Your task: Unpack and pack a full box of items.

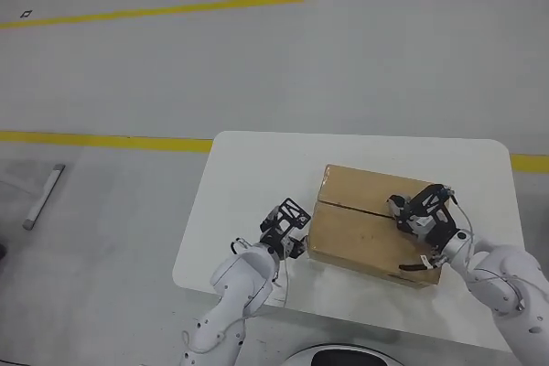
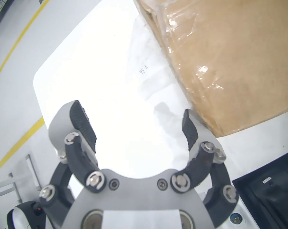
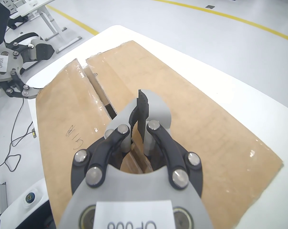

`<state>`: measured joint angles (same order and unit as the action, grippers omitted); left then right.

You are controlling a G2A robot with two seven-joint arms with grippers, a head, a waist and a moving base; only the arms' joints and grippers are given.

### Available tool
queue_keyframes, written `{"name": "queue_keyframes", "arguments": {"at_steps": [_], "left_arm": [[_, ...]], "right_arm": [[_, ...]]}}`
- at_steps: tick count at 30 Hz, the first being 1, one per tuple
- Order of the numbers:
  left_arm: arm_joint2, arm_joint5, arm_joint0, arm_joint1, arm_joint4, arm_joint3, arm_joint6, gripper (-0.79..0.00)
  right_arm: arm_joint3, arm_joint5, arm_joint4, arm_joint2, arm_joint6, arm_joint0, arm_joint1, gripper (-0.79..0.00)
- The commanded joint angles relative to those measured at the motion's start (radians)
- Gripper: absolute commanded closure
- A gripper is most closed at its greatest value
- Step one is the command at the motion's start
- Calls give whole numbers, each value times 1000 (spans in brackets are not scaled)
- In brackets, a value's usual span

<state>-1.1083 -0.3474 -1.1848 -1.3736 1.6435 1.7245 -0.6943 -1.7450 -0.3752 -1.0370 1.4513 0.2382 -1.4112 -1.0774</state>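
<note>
Cardboard box [image 1: 375,224] just beside spread left claw [image 2: 132,120], right claw [image 3: 140,106] pressed together over it

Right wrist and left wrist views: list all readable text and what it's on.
"OP005": white label on the left gripper.
"OP006": white sticker on the right gripper, upside down, cut by the frame edge.
Pen scribble on the box flap: illegible.
Dark marks on the table: blurred.
</note>
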Motion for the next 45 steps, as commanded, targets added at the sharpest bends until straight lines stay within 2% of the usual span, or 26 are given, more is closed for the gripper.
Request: {"name": "queue_keyframes", "arguments": {"at_steps": [1, 9, 16, 24, 32, 39, 45], "left_arm": [[3, -12, -3, 0, -25, 10, -8, -785], [20, -43, -18, -1, -104, 65, -39, -785], [58, -74, -21, -1, -108, 76, -54, -785], [20, -54, -28, 7, -99, 59, -68, -785], [7, -85, -27, 16, -66, -23, -47, -785], [49, -65, 18, 9, -60, -125, 40, -785], [95, -71, 50, 1, -51, -155, 72, -785]], "right_arm": [[-3, -1, -3, 14, 0, -3, 2, 0], [-36, -11, -16, 53, 25, -9, 7, 0], [-51, 13, -107, 17, 31, -9, 5, 0], [-5, 36, -144, -10, 4, -12, 1, 0], [11, 41, -145, -19, 1, -9, -2, 0], [13, 42, -142, -26, 2, -4, -4, 0], [14, 45, -141, -26, 4, -3, -5, 0]]}}
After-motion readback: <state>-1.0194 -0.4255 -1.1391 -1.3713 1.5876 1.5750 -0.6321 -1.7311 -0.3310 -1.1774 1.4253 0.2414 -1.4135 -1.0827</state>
